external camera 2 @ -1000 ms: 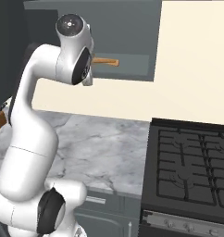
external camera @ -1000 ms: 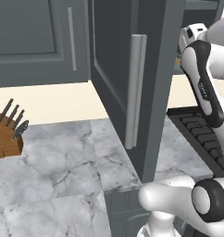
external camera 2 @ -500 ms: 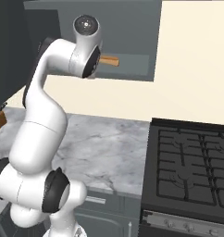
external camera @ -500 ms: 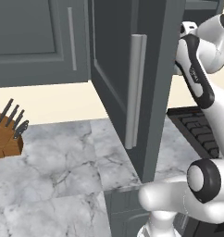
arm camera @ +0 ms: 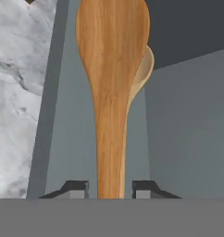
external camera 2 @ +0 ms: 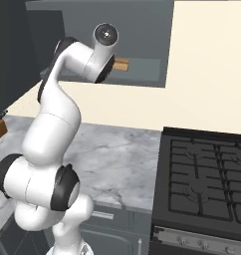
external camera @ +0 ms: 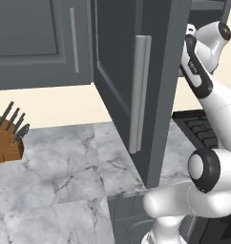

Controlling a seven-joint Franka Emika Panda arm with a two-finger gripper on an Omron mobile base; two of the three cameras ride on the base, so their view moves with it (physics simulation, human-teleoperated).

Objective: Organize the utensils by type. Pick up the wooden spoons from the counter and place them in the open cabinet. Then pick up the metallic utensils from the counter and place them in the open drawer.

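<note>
The claw (arm camera: 110, 189) is open around a wooden spoon (arm camera: 112, 83). In the hand view the spoon's handle runs up between the two dark finger tips (arm camera: 76, 189), and its big oval bowl is at the top. A second, paler spoon bowl (arm camera: 144, 69) peeks out from just behind it on the right side. I cannot tell if the two touch. Under the spoon is the grey floor of the cabinet (arm camera: 67, 139), and the marble counter (arm camera: 16, 92) shows far below on the left.

In the right base view the arm (external camera 2: 62, 114) reaches up high, and its hand is in the open cabinet (external camera 2: 142, 50). The brown end of the spoon (external camera 2: 121, 64) pokes out beside the hand, over the cabinet floor.

In the left base view the cabinet door (external camera: 131, 81) stands open, with its long silver handle (external camera: 139, 95). The arm (external camera: 203, 71) goes up behind the door. A wooden knife block (external camera: 7, 138) sits on the counter (external camera: 65, 171) on the left. A black stove (external camera 2: 207, 184) is on the right.

Since a second ago the arm has swung more to the right, and its elbow has gone a bit higher. The spoon end has stayed in about the same place. The claw is not tight on the spoon. The door, knife block and stove have not moved.
</note>
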